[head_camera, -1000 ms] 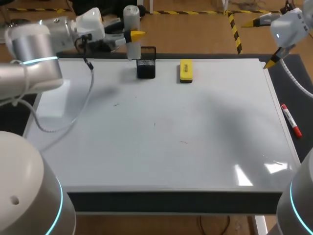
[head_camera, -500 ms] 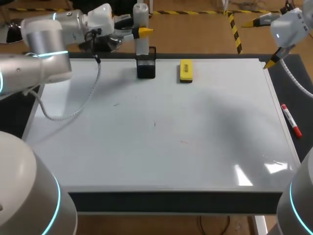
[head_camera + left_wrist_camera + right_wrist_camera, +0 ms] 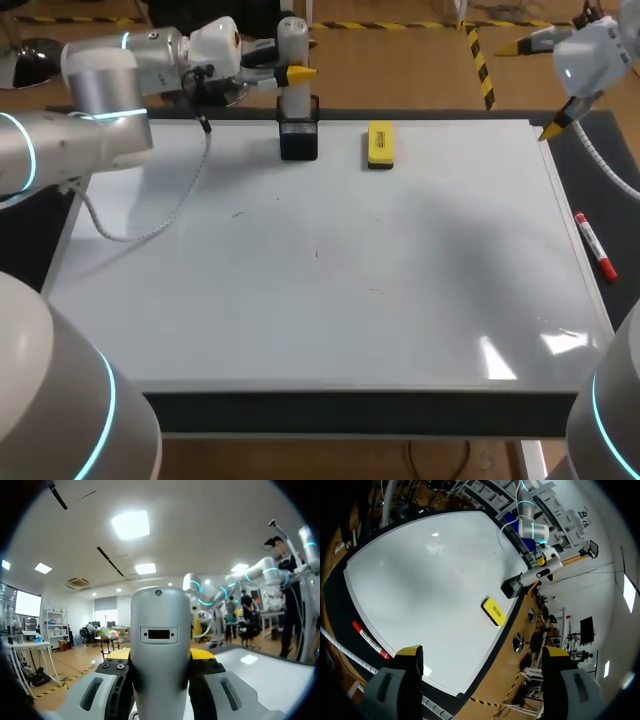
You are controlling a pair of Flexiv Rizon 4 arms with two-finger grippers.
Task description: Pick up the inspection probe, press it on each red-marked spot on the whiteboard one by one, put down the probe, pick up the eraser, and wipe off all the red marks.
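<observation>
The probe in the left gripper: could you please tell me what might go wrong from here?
1. The left gripper holds the probe upright with its lower end at the black mesh holder's mouth; off centre, it could catch the rim and tip the holder.
2. The yellow eraser lies close beside the holder, so a sideways swing might knock it.
3. The left arm's cable hangs low over the whiteboard and might drag across it.

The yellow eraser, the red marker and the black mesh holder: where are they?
yellow eraser (image 3: 380, 145), head view, middle of its top.
red marker (image 3: 594, 246), head view, middle of its barrel.
black mesh holder (image 3: 298, 141), head view, its front wall.
</observation>
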